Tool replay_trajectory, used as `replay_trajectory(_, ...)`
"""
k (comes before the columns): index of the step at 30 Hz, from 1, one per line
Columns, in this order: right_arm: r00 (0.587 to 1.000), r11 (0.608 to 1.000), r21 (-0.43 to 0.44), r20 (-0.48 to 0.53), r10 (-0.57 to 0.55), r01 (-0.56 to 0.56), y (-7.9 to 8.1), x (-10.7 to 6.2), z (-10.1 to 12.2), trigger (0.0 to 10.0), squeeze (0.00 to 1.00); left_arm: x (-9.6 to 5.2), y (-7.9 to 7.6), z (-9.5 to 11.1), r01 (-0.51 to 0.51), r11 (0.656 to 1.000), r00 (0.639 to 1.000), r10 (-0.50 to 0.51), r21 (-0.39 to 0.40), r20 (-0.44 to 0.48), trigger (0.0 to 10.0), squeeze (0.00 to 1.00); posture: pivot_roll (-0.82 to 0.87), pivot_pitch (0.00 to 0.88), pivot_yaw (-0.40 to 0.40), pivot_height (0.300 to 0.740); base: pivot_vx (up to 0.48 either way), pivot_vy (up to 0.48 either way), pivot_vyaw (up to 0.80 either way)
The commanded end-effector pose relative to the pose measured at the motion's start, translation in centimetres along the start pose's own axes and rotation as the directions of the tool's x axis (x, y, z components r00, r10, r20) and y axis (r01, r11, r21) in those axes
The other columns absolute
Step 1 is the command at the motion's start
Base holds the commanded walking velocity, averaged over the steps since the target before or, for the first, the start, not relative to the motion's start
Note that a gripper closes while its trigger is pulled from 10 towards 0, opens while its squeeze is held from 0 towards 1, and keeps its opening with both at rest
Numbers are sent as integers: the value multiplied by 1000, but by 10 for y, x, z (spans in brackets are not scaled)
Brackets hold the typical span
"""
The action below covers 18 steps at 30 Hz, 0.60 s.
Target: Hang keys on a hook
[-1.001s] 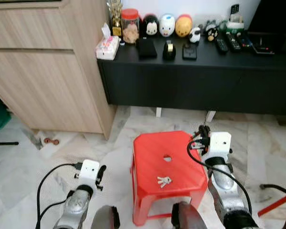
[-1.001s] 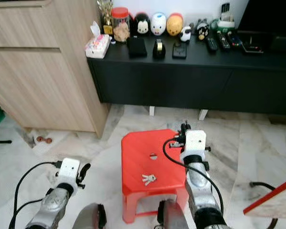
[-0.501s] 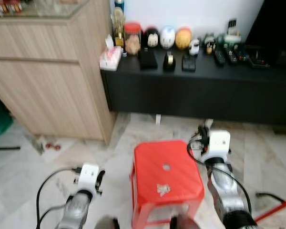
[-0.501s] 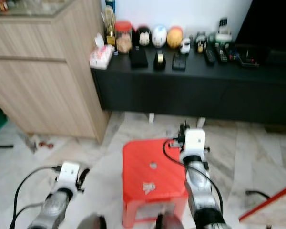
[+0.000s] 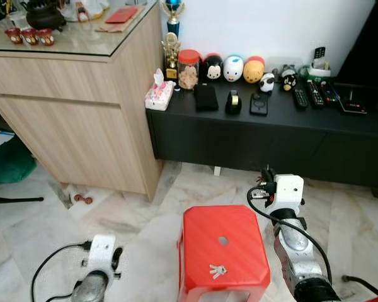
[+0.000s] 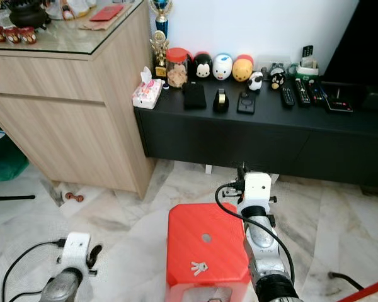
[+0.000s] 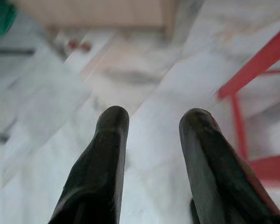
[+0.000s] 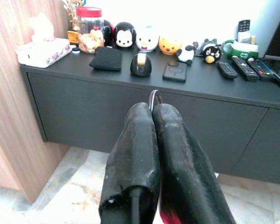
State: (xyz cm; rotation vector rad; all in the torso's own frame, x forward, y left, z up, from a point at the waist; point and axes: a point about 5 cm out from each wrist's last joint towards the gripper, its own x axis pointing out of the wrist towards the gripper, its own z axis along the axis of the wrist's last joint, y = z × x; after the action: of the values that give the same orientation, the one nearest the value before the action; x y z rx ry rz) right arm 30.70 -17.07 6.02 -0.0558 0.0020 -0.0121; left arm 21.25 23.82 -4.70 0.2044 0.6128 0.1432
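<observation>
1. The keys [image 5: 217, 271] lie flat on the top of the red stool [image 5: 201, 236], low in the centre of the left eye view, near the stool's front edge and just below its small round hole; they are too small to make out singly.
2. The stool's legs are cut off by the bottom edge of the frame.
3. The right gripper [image 8: 152, 108] has its two black fingers pressed together, with a thin loop of metal pinched between the tips; what the loop belongs to is hard to tell.
4. In the left eye view the right arm [image 5: 288, 223] rises at the lower right, just beside the stool's right edge, its white wrist block above and to the right of the keys and apart from them.
5. The left gripper [image 7: 149, 119] stands spread, nothing between its fingers, over marble floor [image 7: 60, 116], with a red stool leg at the right edge of the left wrist view; that view is blurred.
6. The left arm [image 5: 101, 255] shows at the lower left, well apart from the keys.
7. Behind the stool a long black cabinet [image 5: 271, 135] carries a tissue box [image 5: 159, 95], a red-lidded jar [image 5: 188, 69], round cartoon figures [image 5: 234, 67] and remote controls [image 5: 315, 93]; no writing is legible.
8. A wooden sideboard [image 5: 69, 119] fills the upper left, a trophy [image 5: 171, 34] at its corner.
</observation>
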Motion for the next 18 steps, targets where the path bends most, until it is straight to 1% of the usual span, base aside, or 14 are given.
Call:
replay_trajectory(1, 1000, 1000, 18, -21, -6, 7, -1, -3, -5, 10000, 0, -6, 9, -18, -45, 999, 996, 44, -2, -77, 10000, 0, -22, 0, -18, 740, 0, 0, 0)
replay_trajectory(2, 1000, 1000, 21, -23, -7, 8, -1, -3, -5, 10000, 0, -8, 11, -22, -56, 998, 994, 55, -9, -94, 10000, 0, -20, 0, -18, 740, 0, 0, 0)
replay_trajectory(4, 1000, 999, 37, -25, -8, 9, -1, -3, -6, 10000, 0, -14, 15, -36, -71, 997, 984, 66, -21, -165, 10000, 0, -20, 0, -18, 740, 0, 0, 0)
replay_trajectory(6, 1000, 999, 41, -29, -8, 9, 0, -4, -7, 10000, 0, -21, 13, -52, -51, 999, 969, 52, 10, -243, 10000, 0, -13, 0, -22, 740, 0, 0, 0)
replay_trajectory(9, 999, 999, 42, -31, -6, 7, 1, -5, -8, 10000, 0, -30, 10, -68, -31, 999, 951, 36, 21, -308, 10000, 0, -25, 0, -20, 740, 0, 0, 0)
replay_trajectory(11, 999, 999, 38, -33, -4, 6, -1, -6, -9, 10000, 0, -35, 6, -74, -35, 999, 947, 32, -4, -318, 10000, 0, -26, 0, -19, 740, 0, 0, 0)
replay_trajectory(12, 999, 999, 33, -37, -4, 6, -2, -6, -9, 10000, 0, -36, 1, -76, -30, 999, 950, 23, -17, -312, 10000, 0, -26, 0, -18, 740, 0, 0, 0)
replay_trajectory(13, 999, 999, 33, -37, -4, 6, -2, -6, -9, 10000, 0, -36, 1, -76, -30, 999, 950, 23, -17, -312, 10000, 0, -26, 0, -18, 740, 0, 0, 0)
replay_trajectory(15, 998, 998, 33, -36, -49, 51, -6, -4, -8, 10000, 0, -38, -3, -78, -25, 999, 949, 9, -46, -316, 10000, 0, -25, 0, -14, 740, 0, 0, 0)
replay_trajectory(16, 998, 998, 35, -37, -54, 56, -6, -4, -9, 10000, 0, -38, -4, -78, -24, 999, 949, 7, -49, -317, 10000, 0, -25, 0, -14, 740, 0, 0, 0)
replay_trajectory(18, 997, 997, 45, -51, -55, 57, -6, -5, -11, 10000, 0, -38, -5, -79, -20, 998, 948, 2, -54, -319, 10000, 0, -24, 0, -17, 740, -262, 0, 0)
